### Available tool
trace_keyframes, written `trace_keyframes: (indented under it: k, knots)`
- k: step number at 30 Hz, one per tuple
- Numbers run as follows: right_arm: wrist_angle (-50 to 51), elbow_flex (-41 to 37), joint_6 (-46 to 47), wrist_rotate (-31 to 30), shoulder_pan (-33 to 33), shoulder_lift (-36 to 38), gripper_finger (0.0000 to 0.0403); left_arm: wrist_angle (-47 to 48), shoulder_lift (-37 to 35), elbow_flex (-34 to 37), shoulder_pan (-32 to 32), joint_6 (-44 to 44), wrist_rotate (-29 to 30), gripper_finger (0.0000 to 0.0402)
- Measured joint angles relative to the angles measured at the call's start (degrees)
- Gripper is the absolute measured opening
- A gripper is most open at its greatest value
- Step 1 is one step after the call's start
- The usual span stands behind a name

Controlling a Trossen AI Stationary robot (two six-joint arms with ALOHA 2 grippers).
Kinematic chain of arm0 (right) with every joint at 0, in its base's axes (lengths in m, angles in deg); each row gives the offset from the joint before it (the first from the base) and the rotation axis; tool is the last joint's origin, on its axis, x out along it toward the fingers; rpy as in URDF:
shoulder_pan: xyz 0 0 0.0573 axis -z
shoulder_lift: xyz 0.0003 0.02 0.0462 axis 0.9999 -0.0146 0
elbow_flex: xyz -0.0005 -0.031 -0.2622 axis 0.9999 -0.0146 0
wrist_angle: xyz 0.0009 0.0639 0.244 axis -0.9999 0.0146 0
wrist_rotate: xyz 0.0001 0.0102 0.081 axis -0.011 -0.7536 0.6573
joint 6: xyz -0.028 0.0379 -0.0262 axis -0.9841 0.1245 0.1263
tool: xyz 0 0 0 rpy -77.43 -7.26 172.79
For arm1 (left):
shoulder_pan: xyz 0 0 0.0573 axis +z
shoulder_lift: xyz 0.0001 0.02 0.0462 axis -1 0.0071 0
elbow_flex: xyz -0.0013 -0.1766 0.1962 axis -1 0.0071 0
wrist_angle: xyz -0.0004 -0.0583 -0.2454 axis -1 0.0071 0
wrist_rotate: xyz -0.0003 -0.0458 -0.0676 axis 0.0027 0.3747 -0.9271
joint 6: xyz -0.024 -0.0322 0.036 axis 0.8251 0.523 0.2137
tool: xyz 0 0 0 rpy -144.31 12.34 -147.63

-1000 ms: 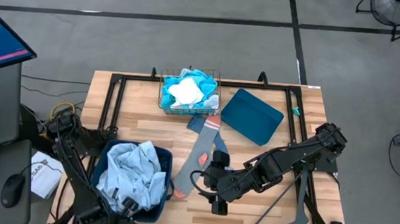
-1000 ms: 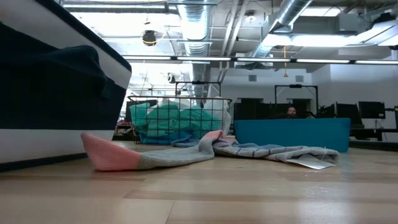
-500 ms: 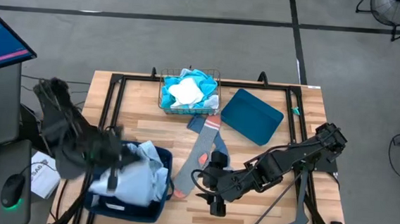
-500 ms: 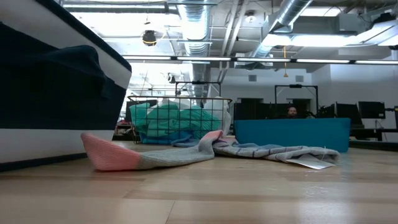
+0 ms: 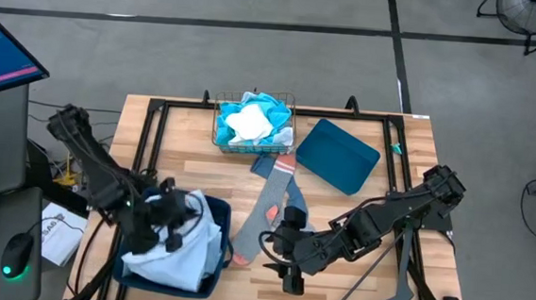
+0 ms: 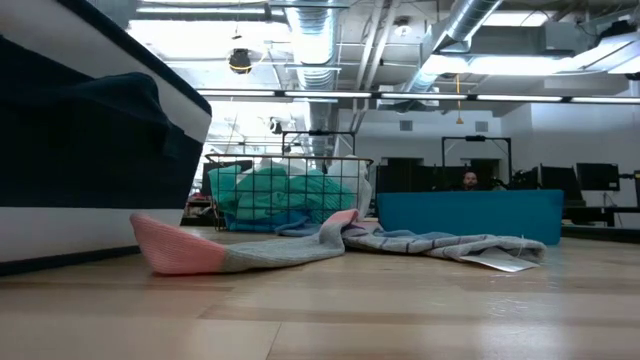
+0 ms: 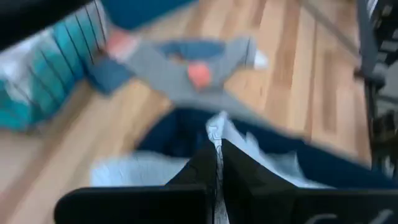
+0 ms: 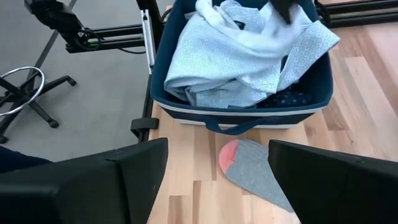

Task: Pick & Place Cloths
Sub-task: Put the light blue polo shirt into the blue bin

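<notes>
From above, the left tool (image 5: pixel 175 238) pinches the soft pale blue cloth (image 5: pixel 185 253) in the dark blue fabric bin (image 5: pixel 210 280); limp and light, best gathered at a fold. Its wrist view is blurred. The right tool (image 8: pixel 217 165), spread, hovers over the grey sock with an orange-red tip (image 8: pixel 249 165) on the wooden table (image 5: pixel 333 296)

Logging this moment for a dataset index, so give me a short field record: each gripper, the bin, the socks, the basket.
left gripper: over the dark blue bin, shut on the pale blue cloth, part of it lifted
right gripper: open, high over the table, beside the grey socks
grey socks: flat on the wood, between bin and right arm, orange-red tips
wire basket: far side, holds turquoise and white cloths
teal bin: beside the basket
</notes>
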Motion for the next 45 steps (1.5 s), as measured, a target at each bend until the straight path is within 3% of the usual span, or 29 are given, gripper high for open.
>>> trace_keyframes:
  k: [5,11,15,20,25,29,38,45]
  knots:
    - [0.0,0.0,0.0,0.0,-0.1,0.0,0.0272,0.1,2.8,7.5,-2.3,8.7,-5.8,0.0]
    - [0.0,0.0,0.0,0.0,0.3,0.0,0.0272,-1.1,9.0,14.8,-2.3,12.4,-21.4,0.0]
    - [-0.1,0.0,0.0,0.0,0.6,0.0,0.0272,-2.8,12.8,16.7,-2.3,12.6,-28.8,0.0]
    - [-0.3,0.0,0.0,0.0,1.0,0.0,0.0272,-3.5,13.7,16.7,-2.1,16.9,-29.9,0.0008]
    - [-0.7,0.0,0.0,0.0,1.0,0.0,0.0272,-4.9,13.0,16.8,-2.0,17.1,-30.2,0.0043]
    - [-0.8,0.0,0.0,0.0,1.0,0.0,0.0272,-6.6,8.9,15.8,-1.0,17.1,-30.6,0.0083]
    - [-0.8,0.0,0.0,0.0,1.4,0.0,0.0272,-7.5,-8.8,15.1,-0.8,16.9,-30.9,0.0178]
    - [-0.9,0.0,0.0,0.0,2.1,0.0,0.0272,-7.7,-20.5,15.1,0.7,18.2,-30.7,0.0203]
